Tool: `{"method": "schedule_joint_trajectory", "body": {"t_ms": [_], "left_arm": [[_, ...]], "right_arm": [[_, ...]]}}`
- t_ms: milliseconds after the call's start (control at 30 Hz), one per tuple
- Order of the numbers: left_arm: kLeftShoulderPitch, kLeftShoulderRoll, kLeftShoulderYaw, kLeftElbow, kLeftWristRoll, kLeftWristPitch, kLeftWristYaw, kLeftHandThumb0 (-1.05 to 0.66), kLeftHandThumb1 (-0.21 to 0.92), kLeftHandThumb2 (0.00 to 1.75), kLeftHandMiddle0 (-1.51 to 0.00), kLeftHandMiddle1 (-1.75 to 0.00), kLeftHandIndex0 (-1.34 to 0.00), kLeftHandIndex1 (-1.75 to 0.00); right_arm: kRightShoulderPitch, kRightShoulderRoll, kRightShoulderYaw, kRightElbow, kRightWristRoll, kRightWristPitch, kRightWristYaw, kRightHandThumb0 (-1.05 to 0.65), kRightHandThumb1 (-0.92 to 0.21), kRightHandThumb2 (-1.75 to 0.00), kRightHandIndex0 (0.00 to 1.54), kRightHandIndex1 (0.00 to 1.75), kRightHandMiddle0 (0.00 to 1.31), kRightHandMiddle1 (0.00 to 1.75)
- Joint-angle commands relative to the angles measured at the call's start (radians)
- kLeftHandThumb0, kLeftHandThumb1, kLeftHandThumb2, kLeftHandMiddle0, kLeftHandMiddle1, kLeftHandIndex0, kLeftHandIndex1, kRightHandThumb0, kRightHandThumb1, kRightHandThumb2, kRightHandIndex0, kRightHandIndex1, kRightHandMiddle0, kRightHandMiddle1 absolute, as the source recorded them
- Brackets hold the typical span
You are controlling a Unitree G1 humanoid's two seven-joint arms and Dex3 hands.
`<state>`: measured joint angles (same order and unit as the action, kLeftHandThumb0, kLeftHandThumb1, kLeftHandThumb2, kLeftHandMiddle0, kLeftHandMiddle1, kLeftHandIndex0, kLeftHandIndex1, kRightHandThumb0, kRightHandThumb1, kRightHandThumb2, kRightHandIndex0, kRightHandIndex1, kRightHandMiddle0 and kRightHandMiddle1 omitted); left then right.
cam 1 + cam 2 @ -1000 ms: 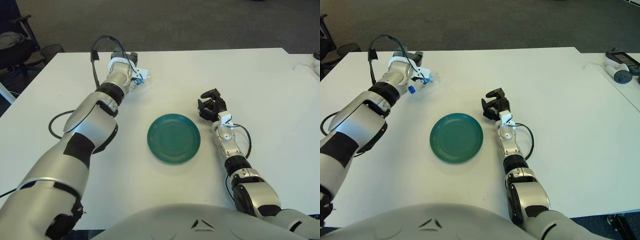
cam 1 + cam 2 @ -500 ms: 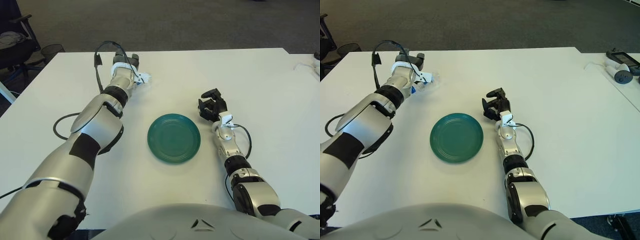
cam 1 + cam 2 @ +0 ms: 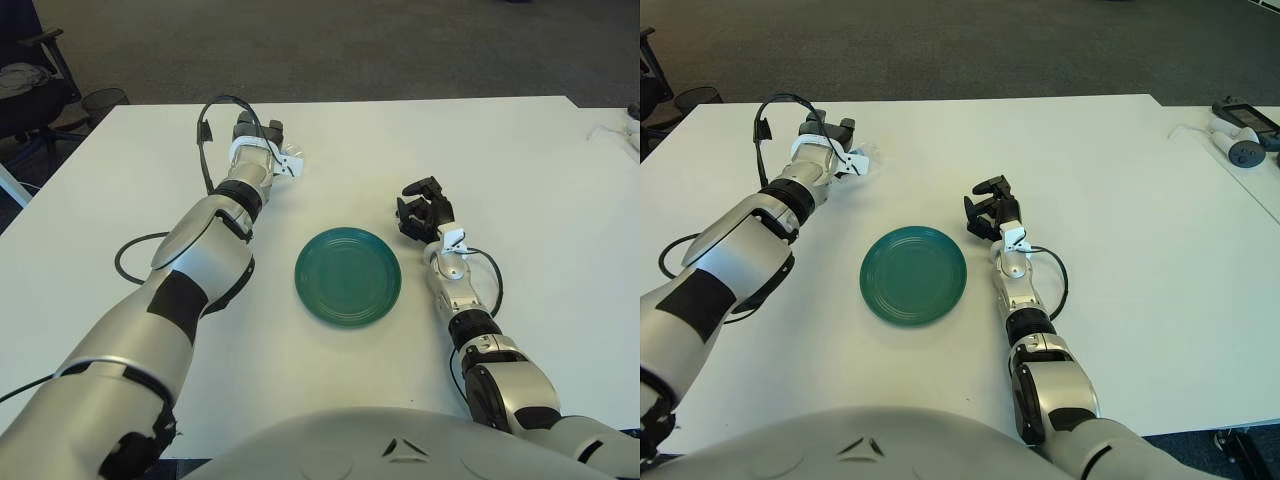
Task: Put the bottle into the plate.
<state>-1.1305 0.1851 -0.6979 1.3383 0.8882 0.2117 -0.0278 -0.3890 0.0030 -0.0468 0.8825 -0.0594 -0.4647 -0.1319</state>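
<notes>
Bottle (image 3: pixel 862 157) sits at the far-left part of the white worktop (image 3: pixel 1120 170), right at the fingertips of the left hand (image 3: pixel 830 145); only a bit of clear plastic pokes out on the right side of the hand, rest is hidden behind the fingers and the white bracket. Left hand is reached out far across the worktop, fingers spread open, not around the bottle. The bottle is lying on the surface, not lifted off it. Green plate (image 3: pixel 348 276) is near-centre on the worktop, well apart from the bottle, nearer and to the right of it, nothing in it. Right hand (image 3: pixel 419 213) shows just right of the plate's far edge, fingers curled in, holding nothing. Black cable (image 3: pixel 210 120) loops off the left wrist. Far right edge of the scene: a small grey device (image 3: pixel 1240 125) on a neighbouring surface.
</notes>
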Motion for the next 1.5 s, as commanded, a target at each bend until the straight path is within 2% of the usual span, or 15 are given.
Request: {"method": "schedule_joint_trajectory", "body": {"t_ms": [0, 733, 1000, 1467], "left_arm": [[-0.001, 0.006, -0.004, 0.001, -0.005, -0.002, -0.015, -1.05, 0.92, 0.97, -0.01, 0.0, 0.0, 0.0], [-0.015, 0.004, -0.007, -0.008, -0.014, 0.018, -0.046, -1.05, 0.92, 1.0, -0.04, -0.01, 0.0, 0.0], [-0.004, -0.003, -0.026, 0.005, -0.007, 0.003, -0.068, -1.05, 0.92, 1.04, -0.04, -0.01, 0.0, 0.0], [0.1, -0.075, -0.016, 0.044, -0.026, 0.015, -0.012, -1.05, 0.92, 1.03, -0.06, -0.02, 0.0, 0.0]], "right_arm": [[0.115, 0.022, -0.001, 0.14, 0.006, 0.12, 0.007, -0.01, -0.6, -0.87, 0.54, 1.47, 0.29, 1.69], [0.112, 0.018, -0.006, 0.154, 0.011, 0.107, 0.018, -0.01, -0.6, -0.86, 0.54, 1.47, 0.29, 1.69], [0.101, 0.014, -0.014, 0.171, 0.015, 0.108, 0.026, -0.01, -0.6, -0.86, 0.54, 1.47, 0.29, 1.69], [0.096, 0.016, -0.02, 0.182, 0.012, 0.091, 0.03, -0.01, -0.6, -0.86, 0.53, 1.47, 0.3, 1.69]]}}
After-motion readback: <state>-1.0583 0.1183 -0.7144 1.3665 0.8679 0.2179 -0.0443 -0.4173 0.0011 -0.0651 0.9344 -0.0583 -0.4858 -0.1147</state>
